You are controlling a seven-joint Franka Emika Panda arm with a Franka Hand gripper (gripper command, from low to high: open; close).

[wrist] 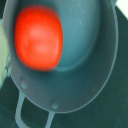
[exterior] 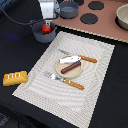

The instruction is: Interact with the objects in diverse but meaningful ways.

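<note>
A red tomato [exterior: 46,29] sits inside a small grey handled pot [exterior: 39,34] at the far left corner of the striped placemat [exterior: 95,75]. My gripper [exterior: 47,23] hangs straight over it, fingertips at the tomato's top; whether they hold it is unclear. The wrist view shows the tomato [wrist: 39,38] blurred and close inside the pot [wrist: 90,75], with no fingers visible. A yellow scored bread loaf [exterior: 15,77] lies off the mat on the exterior view's left. A brown sausage [exterior: 70,67] and a pale silvery flat piece [exterior: 69,59] rest on a tan plate [exterior: 79,71].
A second grey pot [exterior: 69,8] stands behind the gripper. A knife [exterior: 85,58] and a fork [exterior: 66,81] with orange handles flank the plate. A tan stove board with black burners [exterior: 89,18] and a bowl [exterior: 122,17] lie at the back right.
</note>
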